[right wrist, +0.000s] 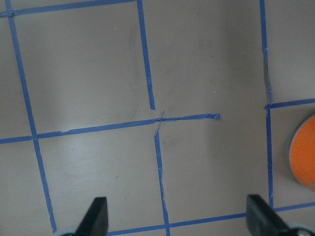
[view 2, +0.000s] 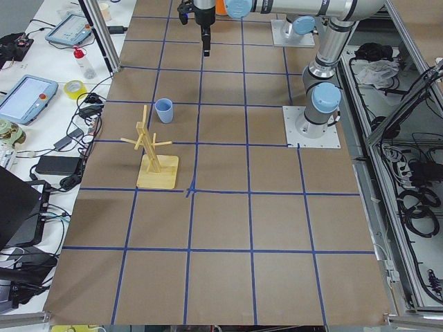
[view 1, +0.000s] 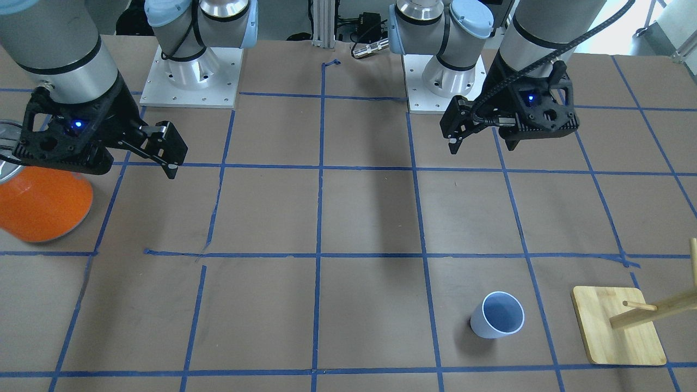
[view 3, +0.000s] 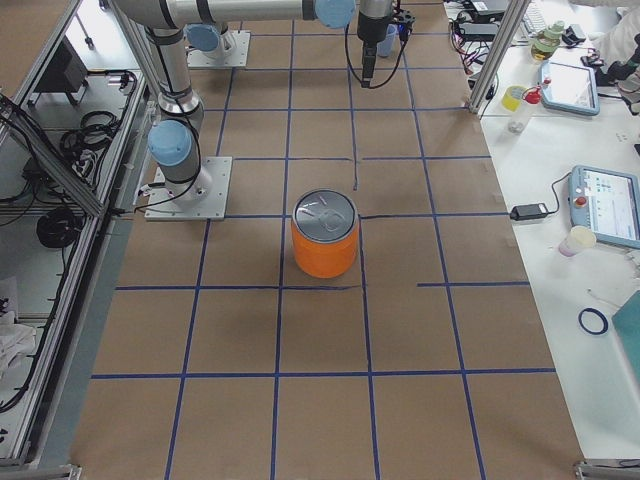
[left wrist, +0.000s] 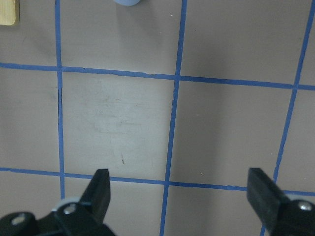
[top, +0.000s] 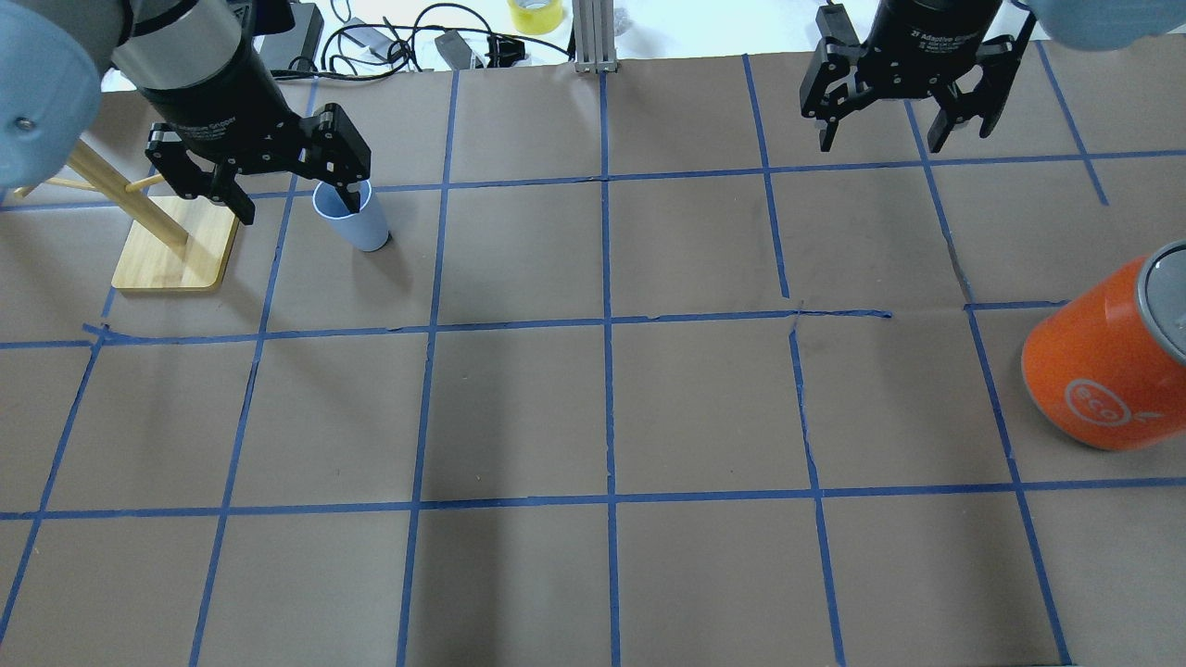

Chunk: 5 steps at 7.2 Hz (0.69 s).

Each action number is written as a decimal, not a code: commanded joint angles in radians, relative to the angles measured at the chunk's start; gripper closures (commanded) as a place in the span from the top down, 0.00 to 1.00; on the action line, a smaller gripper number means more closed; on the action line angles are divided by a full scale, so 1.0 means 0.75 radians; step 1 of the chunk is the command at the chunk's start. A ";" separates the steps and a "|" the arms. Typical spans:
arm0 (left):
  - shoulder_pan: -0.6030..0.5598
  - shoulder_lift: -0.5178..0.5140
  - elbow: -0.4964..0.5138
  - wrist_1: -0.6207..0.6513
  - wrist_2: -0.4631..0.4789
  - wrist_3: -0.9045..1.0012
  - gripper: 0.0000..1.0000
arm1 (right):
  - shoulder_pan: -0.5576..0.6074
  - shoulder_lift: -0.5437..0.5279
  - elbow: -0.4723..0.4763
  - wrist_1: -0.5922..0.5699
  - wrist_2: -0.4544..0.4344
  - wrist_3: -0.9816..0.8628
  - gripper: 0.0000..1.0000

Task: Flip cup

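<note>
cup (view 1: 496,316) pale lavender-blue, upright, rim up | left tool (left wrist: 178,178) spread, empty | right tool (right wrist: 177,203) likewise

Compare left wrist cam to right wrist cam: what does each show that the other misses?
Left wrist only: a sliver of the cup at the top edge, plus a corner of the wooden stand. Right wrist only: part of the orange container at the right edge. Both: the taped table and open, empty fingers: left gripper in one, right gripper in the other.

Overhead, the left end effector (top: 296,209) covers part of the rim of the cup (top: 364,231).
</note>
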 commanded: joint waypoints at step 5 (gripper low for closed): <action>-0.001 -0.003 -0.008 0.002 0.004 0.000 1.00 | -0.001 0.000 0.000 -0.003 0.000 -0.006 1.00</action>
